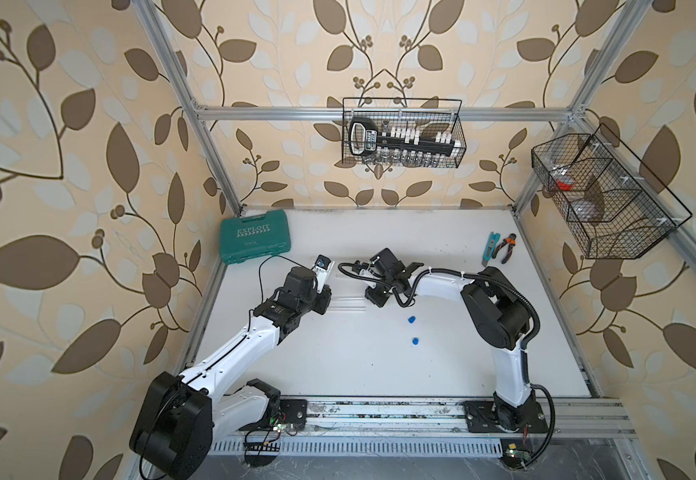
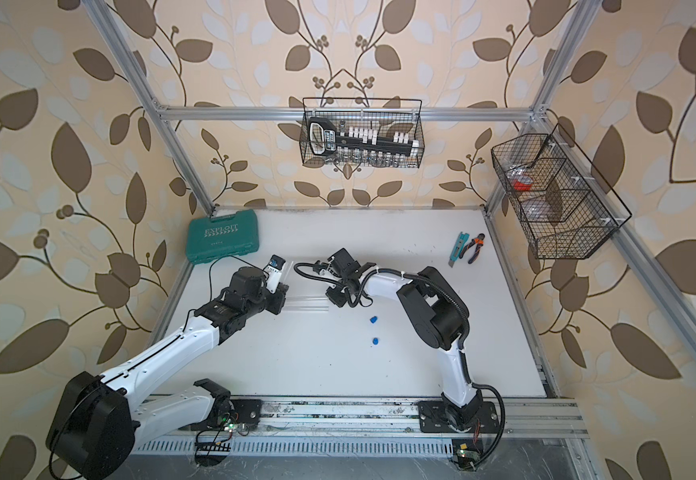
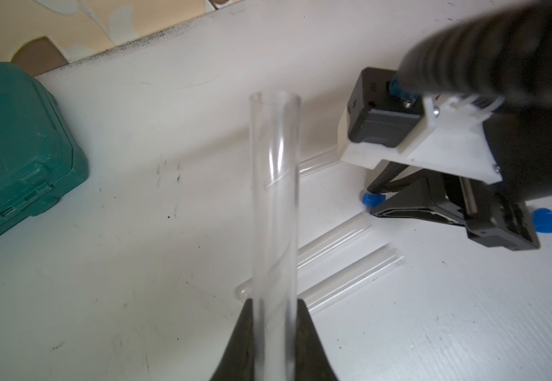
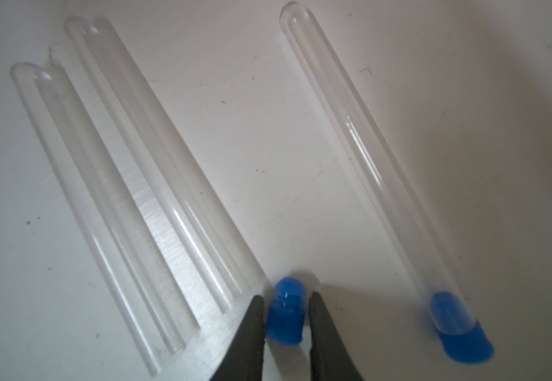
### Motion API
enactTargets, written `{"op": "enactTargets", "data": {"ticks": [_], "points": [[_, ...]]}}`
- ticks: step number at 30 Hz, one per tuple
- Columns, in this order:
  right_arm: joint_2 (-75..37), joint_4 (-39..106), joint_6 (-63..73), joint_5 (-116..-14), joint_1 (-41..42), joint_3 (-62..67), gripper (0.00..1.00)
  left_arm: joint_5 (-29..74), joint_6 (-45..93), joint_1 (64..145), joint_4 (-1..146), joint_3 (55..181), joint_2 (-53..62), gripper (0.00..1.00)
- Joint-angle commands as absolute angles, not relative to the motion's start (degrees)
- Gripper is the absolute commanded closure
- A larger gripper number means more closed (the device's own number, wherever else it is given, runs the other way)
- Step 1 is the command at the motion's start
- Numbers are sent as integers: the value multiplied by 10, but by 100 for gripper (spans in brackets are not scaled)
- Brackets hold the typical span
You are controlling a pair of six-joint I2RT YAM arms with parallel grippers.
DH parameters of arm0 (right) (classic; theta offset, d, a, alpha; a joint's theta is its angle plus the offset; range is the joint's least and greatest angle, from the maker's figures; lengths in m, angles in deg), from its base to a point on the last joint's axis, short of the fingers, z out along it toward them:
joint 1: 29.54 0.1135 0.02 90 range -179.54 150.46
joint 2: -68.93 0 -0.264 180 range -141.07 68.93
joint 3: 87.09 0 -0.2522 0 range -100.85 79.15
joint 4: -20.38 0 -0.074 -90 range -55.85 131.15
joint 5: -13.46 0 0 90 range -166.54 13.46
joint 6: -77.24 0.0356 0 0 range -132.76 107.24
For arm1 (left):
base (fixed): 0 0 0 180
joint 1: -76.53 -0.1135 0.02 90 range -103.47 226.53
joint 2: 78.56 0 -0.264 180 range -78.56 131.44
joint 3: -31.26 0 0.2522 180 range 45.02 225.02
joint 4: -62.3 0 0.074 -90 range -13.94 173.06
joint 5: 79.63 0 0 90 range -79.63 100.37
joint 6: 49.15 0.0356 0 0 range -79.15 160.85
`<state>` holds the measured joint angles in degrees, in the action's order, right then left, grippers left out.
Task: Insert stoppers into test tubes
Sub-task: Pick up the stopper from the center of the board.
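My left gripper [image 3: 274, 303] is shut on a clear test tube [image 3: 274, 198], whose open mouth points away from the wrist. In the right wrist view two empty test tubes [image 4: 103, 198] [image 4: 155, 148] lie side by side on the white table. A third tube [image 4: 367, 148] lies apart from them with a blue stopper [image 4: 459, 333] in its mouth. My right gripper [image 4: 286, 297] is down at the table, its jaws narrowly open around a loose blue stopper [image 4: 284, 313] with slim gaps either side. Two more stoppers [image 1: 411, 319] [image 1: 415, 340] lie loose right of centre in both top views.
A green tool case [image 1: 254, 237] sits at the table's back left. A cutter and pliers [image 1: 500, 247] lie at the back right. Wire baskets hang on the back wall [image 1: 402, 133] and on the right frame [image 1: 604, 199]. Both arms meet near the table's middle.
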<state>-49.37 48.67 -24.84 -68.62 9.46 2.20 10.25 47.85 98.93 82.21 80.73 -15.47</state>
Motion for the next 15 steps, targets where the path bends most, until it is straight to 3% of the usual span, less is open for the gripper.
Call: {"op": "enactTargets", "data": {"ticks": [1,15], "points": [[-517,507,-260,-683,98,14,80,108,474,983,816,805,-169,100],[-475,506,-266,-683,95,7,87,104,494,983,819,814,-170,100]]}}
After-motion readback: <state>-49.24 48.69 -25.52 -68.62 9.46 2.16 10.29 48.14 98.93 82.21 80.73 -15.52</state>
